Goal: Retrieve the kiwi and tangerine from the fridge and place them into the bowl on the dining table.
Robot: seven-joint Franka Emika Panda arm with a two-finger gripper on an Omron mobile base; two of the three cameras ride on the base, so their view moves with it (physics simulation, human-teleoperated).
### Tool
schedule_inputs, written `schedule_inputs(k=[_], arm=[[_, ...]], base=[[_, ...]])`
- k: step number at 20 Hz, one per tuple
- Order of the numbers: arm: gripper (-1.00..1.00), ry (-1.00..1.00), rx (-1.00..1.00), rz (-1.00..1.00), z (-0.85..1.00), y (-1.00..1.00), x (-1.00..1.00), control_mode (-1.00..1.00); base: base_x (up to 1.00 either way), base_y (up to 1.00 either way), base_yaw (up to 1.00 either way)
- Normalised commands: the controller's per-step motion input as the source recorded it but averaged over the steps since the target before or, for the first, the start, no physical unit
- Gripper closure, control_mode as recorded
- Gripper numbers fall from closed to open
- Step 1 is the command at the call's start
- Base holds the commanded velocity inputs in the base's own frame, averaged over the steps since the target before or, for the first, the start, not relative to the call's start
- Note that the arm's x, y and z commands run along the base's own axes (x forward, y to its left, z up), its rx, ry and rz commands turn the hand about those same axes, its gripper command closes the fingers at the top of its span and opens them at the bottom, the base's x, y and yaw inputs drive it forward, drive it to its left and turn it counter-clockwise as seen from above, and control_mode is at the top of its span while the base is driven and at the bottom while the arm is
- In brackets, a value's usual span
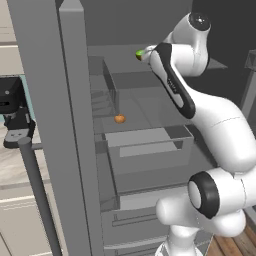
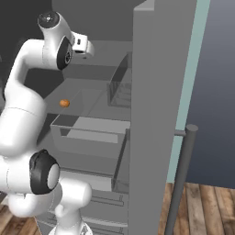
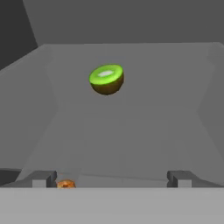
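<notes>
The fridge (image 1: 45, 100) stands open, and my arm reaches into its upper compartment. The kiwi (image 3: 106, 78), a cut green half, lies on the upper grey shelf ahead of my gripper (image 3: 112, 179), which is open with nothing between its fingers. In the left base view the kiwi (image 1: 139, 54) shows just left of my hand. The tangerine (image 1: 119, 118), small and orange, sits on the shelf below; it also shows in the right base view (image 2: 64, 103) and low in the hand view (image 3: 66, 184) beside the left fingertip (image 3: 43, 178). The bowl and the dining table are out of view.
A grey drawer (image 1: 150, 145) juts out under the tangerine's shelf. The open doors (image 2: 151, 92) flank the arm on both sides, each with a long bar handle (image 2: 181, 179). A door bin (image 1: 107, 95) hangs at the left. Wooden floor (image 2: 206, 211) lies to the right.
</notes>
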Motion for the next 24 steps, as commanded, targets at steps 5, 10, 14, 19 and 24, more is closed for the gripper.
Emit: schedule_inputs(k=[5, 10, 14, 19, 24], arm=[[-1.00, -0.02, 0.00, 0.00, 0.00, 0.18, 0.33, -1.00], [-1.00, 0.00, -0.01, 0.00, 0.00, 0.20, 0.22, -1.00], [-1.00, 0.00, -0.01, 0.00, 0.00, 0.12, 0.16, -1.00], [-1.00, 0.00, 0.00, 0.00, 0.08, 0.02, 0.12, -1.00], [-1.00, 0.00, 0.00, 0.00, 0.12, 0.00, 0.12, -1.00]], base=[[0.00, 0.00, 0.00], [0.00, 0.00, 0.00], [0.00, 0.00, 0.00], [0.00, 0.00, 0.00], [0.00, 0.00, 0.00]])
